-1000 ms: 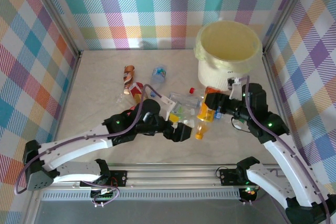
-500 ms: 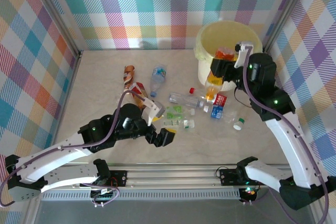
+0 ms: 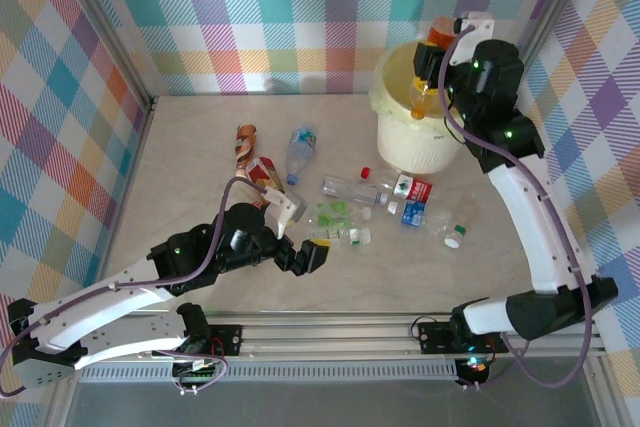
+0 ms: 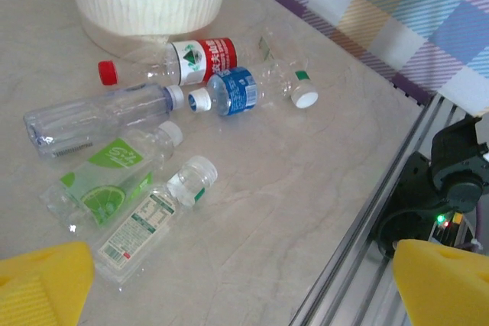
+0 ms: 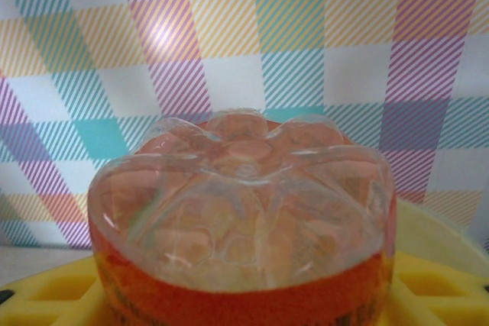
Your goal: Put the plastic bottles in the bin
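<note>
Moved: orange-labelled clear plastic bottle (image 3: 421, 99) lifted from bin front to above large round cream-yellow bin (image 3: 400, 142), upper right of frame, neck down. Right gripper (image 3: 436, 55) clamped on it. Other plastic bottles (image 3: 350, 190) loose on beige table (image 3: 190, 177), frame centre. Left gripper (image 3: 303, 239) lower centre, jaws wide apart, empty.

The right gripper (image 5: 244, 307) clamps a clear bottle (image 5: 241, 188) with an orange band, its lobed base facing the camera, yellow pads (image 5: 42, 295) at both sides; a pastel checked wall (image 5: 229, 36) stands behind
</note>
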Action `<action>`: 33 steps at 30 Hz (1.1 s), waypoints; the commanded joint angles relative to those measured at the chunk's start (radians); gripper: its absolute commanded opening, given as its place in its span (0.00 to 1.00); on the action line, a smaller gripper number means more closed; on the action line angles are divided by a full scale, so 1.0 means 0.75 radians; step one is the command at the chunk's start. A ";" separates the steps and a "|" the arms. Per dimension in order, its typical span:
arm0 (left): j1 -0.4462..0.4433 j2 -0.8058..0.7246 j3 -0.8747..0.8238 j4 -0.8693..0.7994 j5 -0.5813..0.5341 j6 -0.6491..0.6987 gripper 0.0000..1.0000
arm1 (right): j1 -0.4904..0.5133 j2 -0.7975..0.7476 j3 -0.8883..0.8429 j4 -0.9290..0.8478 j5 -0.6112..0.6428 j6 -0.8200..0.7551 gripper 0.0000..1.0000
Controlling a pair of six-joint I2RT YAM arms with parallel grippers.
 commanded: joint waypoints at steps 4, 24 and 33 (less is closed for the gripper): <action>-0.005 -0.015 -0.054 0.138 -0.037 -0.072 1.00 | -0.051 0.147 0.149 0.138 0.094 -0.060 0.61; -0.005 0.004 -0.071 0.191 -0.042 -0.129 1.00 | -0.109 0.756 0.725 -0.582 -0.001 -0.075 0.60; -0.005 0.016 -0.067 0.141 -0.042 -0.139 1.00 | -0.161 0.907 0.822 -0.833 -0.099 0.022 0.63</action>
